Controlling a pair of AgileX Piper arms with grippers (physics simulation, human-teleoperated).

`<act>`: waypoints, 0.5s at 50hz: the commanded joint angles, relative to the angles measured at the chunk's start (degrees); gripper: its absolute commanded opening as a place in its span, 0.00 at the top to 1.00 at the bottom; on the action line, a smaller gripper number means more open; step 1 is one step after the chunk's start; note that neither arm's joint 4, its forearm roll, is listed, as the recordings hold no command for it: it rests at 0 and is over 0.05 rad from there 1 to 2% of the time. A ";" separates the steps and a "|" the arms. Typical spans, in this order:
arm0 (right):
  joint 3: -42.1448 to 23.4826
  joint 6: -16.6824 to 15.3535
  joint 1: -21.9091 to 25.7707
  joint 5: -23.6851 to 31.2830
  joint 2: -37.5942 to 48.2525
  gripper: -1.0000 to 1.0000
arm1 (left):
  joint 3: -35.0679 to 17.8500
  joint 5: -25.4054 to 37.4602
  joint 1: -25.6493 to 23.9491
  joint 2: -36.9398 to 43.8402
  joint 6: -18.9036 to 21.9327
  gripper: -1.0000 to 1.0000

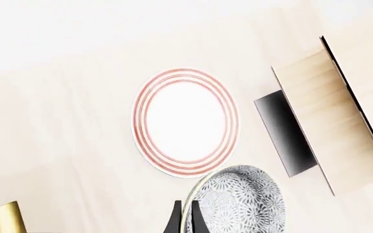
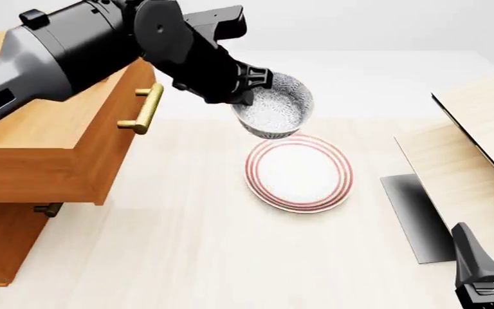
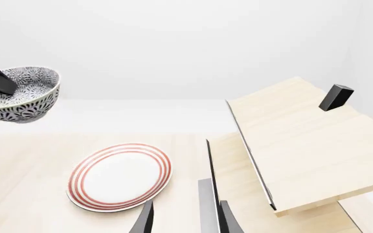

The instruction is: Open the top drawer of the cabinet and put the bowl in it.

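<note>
Now the left arm's fingers [image 1: 185, 218] are pinching the speckled bowl's [image 2: 274, 106] rim, holding it aloft above the red-ringed plate [image 2: 298, 172]; the pulled-out top drawer [image 2: 54, 138] is lying leftward; the right fingers [image 3: 183, 218] are idling apart.

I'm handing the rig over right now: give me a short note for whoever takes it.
Left gripper: shut on the bowl's rim, holding it in the air above the plate.
Right gripper: open, holding nothing, low by the pale boards.
Done: top drawer of the cabinet is pulled out; bowl lifted.
Left: carry the bowl over to the open drawer, lower it in, release.
</note>
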 commanded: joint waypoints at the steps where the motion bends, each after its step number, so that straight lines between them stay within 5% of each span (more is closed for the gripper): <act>1: 0.02 -0.01 -0.03 0.01 -0.09 0.00 | -4.43 3.61 2.62 -0.48 1.72 1.00; 23: 0.02 0.02 -0.04 0.02 -0.09 0.00 | -8.05 7.41 7.10 -1.41 1.49 1.00; 24: 0.02 0.01 -0.04 0.01 -0.08 0.00 | -14.29 12.09 10.40 -1.83 2.82 1.00; 25: 0.02 -0.03 -0.02 0.01 -0.09 0.00 | -14.71 12.42 10.49 -1.68 2.93 1.00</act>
